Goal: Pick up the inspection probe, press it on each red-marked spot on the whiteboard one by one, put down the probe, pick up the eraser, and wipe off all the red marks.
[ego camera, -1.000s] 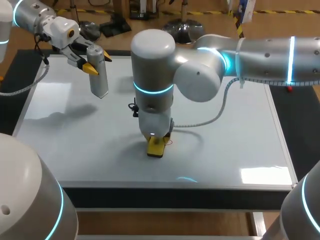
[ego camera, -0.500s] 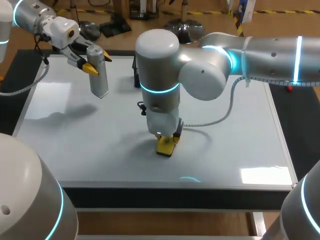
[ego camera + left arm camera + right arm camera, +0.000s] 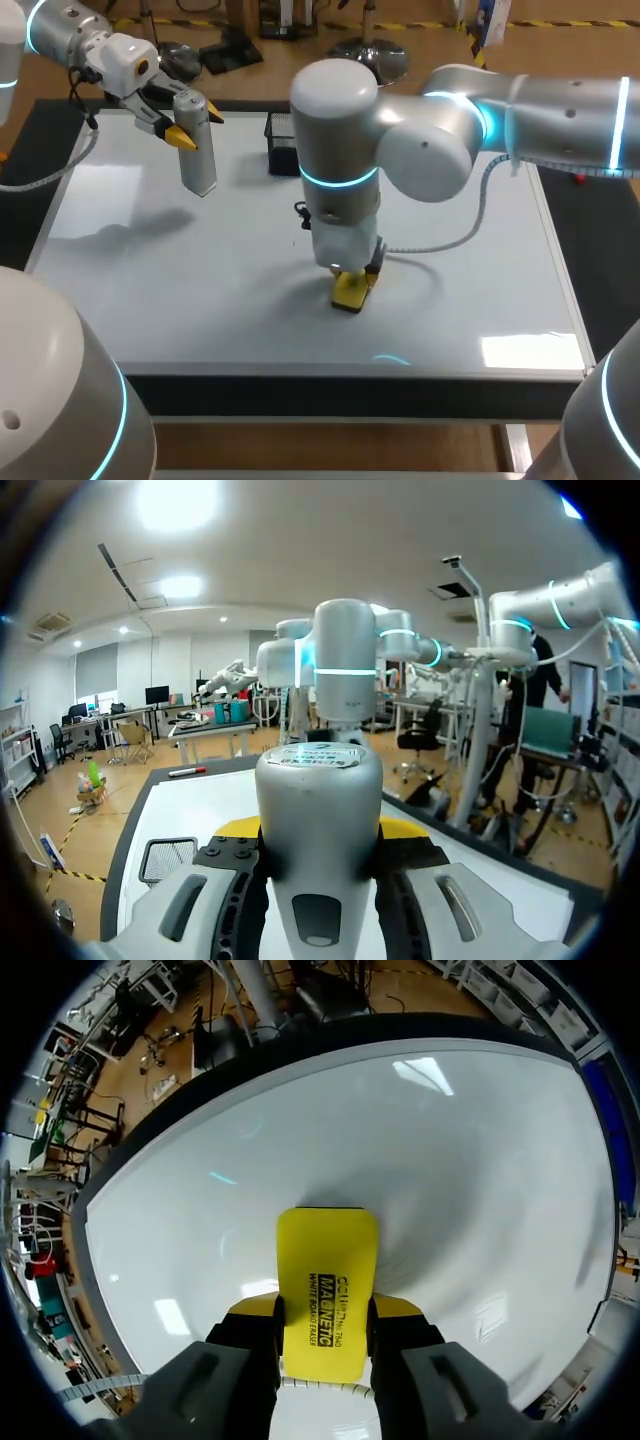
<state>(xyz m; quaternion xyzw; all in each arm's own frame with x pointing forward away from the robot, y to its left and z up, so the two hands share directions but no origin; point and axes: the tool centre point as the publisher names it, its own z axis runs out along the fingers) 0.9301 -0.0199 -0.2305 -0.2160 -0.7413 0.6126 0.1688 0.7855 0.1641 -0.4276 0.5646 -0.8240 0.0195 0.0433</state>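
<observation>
Yellow eraser is pressing the whiteboard, pinched by right end effector; left end effector is pinching probe above it.

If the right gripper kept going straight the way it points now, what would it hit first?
The whiteboard. The right gripper points down at it, shut on the yellow eraser, whose far end looks to be at the surface, though actual contact is unclear.

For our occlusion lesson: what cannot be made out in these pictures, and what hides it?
Head view: the right arm hides part of the whiteboard; red marks there unknown.
Head and right wrist views: the eraser hides its own underside.
Head view: the arm covers part of the black tray.
</observation>
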